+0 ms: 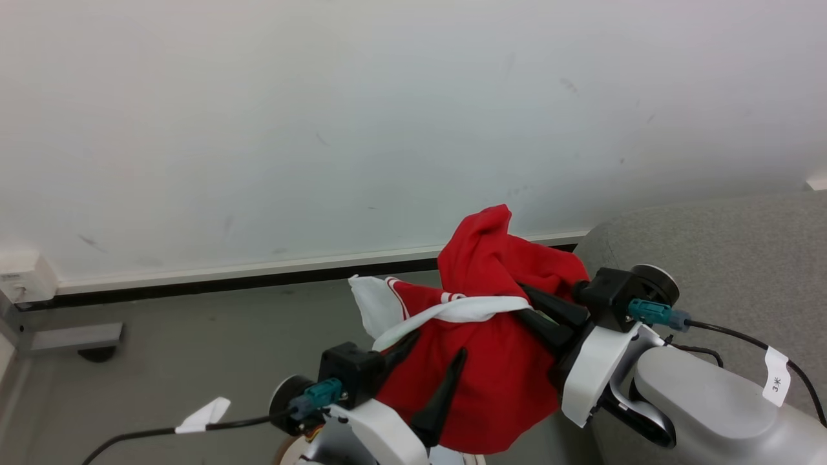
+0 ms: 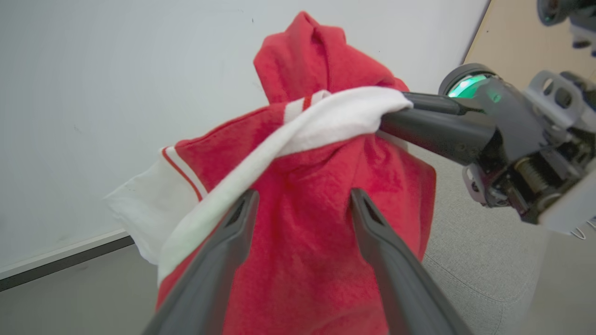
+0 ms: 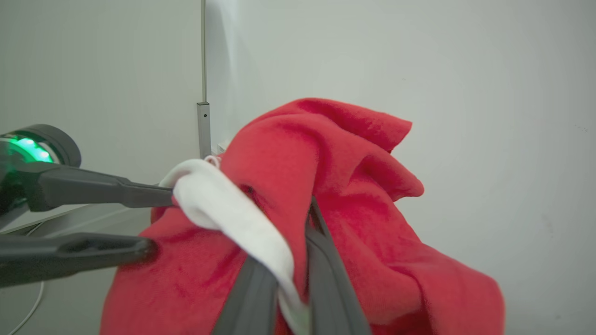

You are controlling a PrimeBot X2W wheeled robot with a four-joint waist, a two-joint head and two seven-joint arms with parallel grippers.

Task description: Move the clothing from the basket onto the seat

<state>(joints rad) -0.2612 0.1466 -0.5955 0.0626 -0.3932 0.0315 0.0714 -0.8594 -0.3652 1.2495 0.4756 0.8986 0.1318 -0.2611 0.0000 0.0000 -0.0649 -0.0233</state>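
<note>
The right gripper (image 1: 531,309) is squeezed tight on the clothing (image 1: 491,374). Its two dark fingers pinch the red cloth and the white trim (image 1: 465,310) between them. In the right wrist view, the trim runs down right between the fingers of this gripper (image 3: 291,242), and red cloth bunches up above them.

The clothing hangs in the air from that grip. Most of it droops below the right gripper and to the side, toward the left gripper (image 1: 438,344).

The left gripper is let go, with its fingers spread wide apart. In the left wrist view, red cloth (image 2: 302,260) hangs just past the tips of this gripper (image 2: 303,194). The tip of one finger (image 3: 139,195) touches the white trim (image 3: 223,204). The other finger lies against the red cloth but does not pinch it.

The grey seat (image 1: 743,245) is beside and below the right gripper. The clothing is not lying on it.
</note>
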